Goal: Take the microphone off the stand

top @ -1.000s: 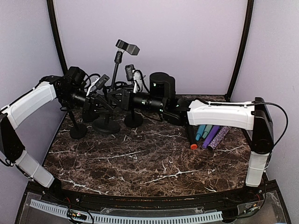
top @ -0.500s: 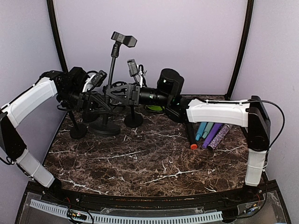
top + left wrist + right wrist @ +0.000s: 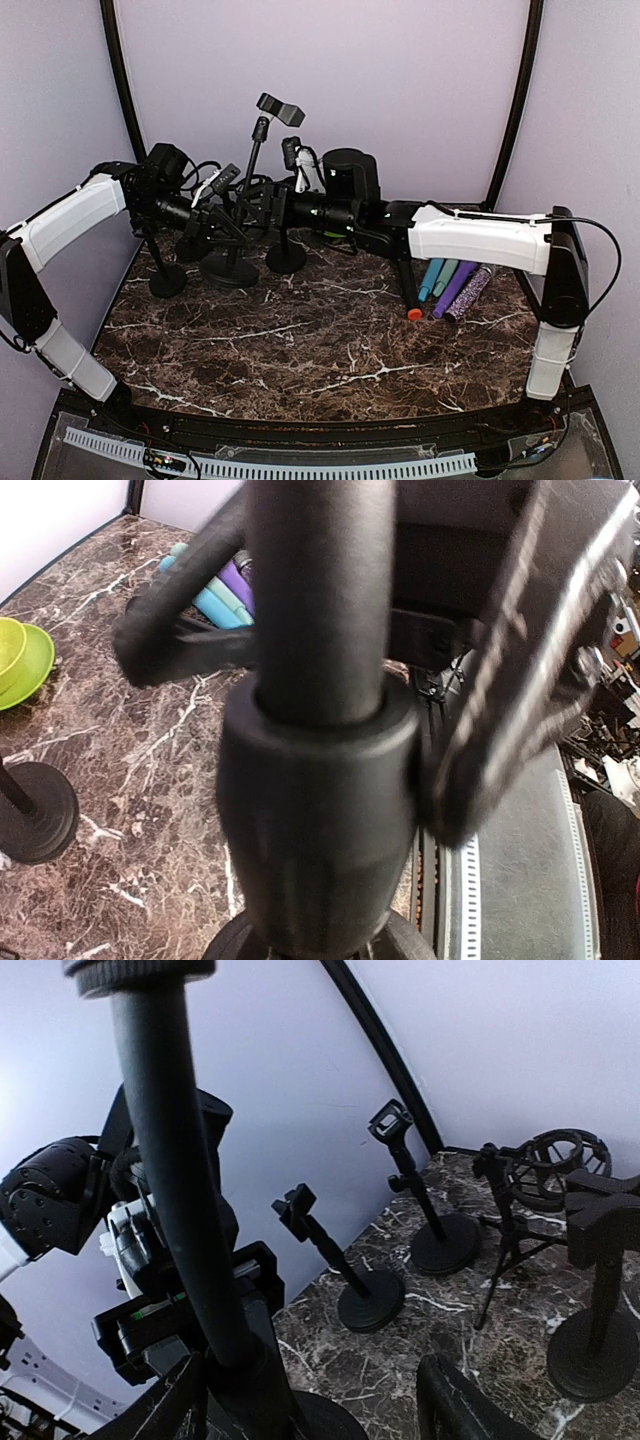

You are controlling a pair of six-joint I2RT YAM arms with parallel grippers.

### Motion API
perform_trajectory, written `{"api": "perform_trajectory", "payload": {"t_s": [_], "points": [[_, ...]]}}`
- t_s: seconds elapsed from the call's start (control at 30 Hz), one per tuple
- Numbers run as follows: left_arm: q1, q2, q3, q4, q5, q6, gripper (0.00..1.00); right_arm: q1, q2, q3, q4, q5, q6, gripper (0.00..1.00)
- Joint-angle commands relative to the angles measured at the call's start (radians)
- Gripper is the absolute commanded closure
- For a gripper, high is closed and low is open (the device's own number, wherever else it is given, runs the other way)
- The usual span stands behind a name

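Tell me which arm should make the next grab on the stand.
Right, probably. The right gripper is open around the stand pole; the left gripper is shut on it, holding it steady.

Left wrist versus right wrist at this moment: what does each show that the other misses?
Only the left wrist: a green bowl and markers on the table beyond the pole, plus the pole's collar close up.
Only the right wrist: several other stands, one with a ring-shaped mount, the left arm behind the pole, and the right gripper open, one finger beside the pole.
Both: the pole, filling the foreground, and the marbled table.
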Motion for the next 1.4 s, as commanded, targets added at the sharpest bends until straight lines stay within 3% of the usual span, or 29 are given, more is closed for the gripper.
{"api": "perform_trajectory", "payload": {"t_s": [0.0,0.1,0.4,0.8,0.93,1.03,1.2,1.27,1.37], "points": [[0.002,-0.059,-0.004,0.090,-0.006,-0.032,1.00,0.054,-0.030,0.041,-0.094,0.198,-0.074,0.29],[0.002,-0.058,-0.006,0.096,-0.005,-0.037,1.00,0.072,0.010,0.113,-0.165,0.230,-0.080,0.32],[0.001,-0.069,-0.014,0.090,0.001,-0.028,1.00,0.086,0.074,0.192,-0.167,0.199,-0.063,0.41],[0.001,-0.086,-0.009,0.093,0.035,-0.021,1.00,0.082,0.106,0.238,-0.192,0.136,-0.041,0.82],[0.002,-0.090,-0.010,0.087,0.052,-0.015,1.00,0.072,0.066,0.178,-0.106,0.080,-0.036,1.00],[0.002,-0.091,-0.012,0.076,0.065,-0.007,1.00,0.049,0.024,0.104,-0.011,0.020,-0.014,1.00],[0.002,-0.094,-0.007,0.037,0.121,0.016,1.00,0.010,-0.061,-0.075,0.315,-0.072,0.022,1.00],[0.001,-0.092,-0.002,0.017,0.150,0.024,1.00,0.004,-0.074,-0.101,0.397,-0.282,0.082,1.00],[0.002,-0.085,0.012,-0.015,0.196,0.041,1.00,0.002,-0.075,-0.092,0.434,-0.374,0.085,1.00]]}}
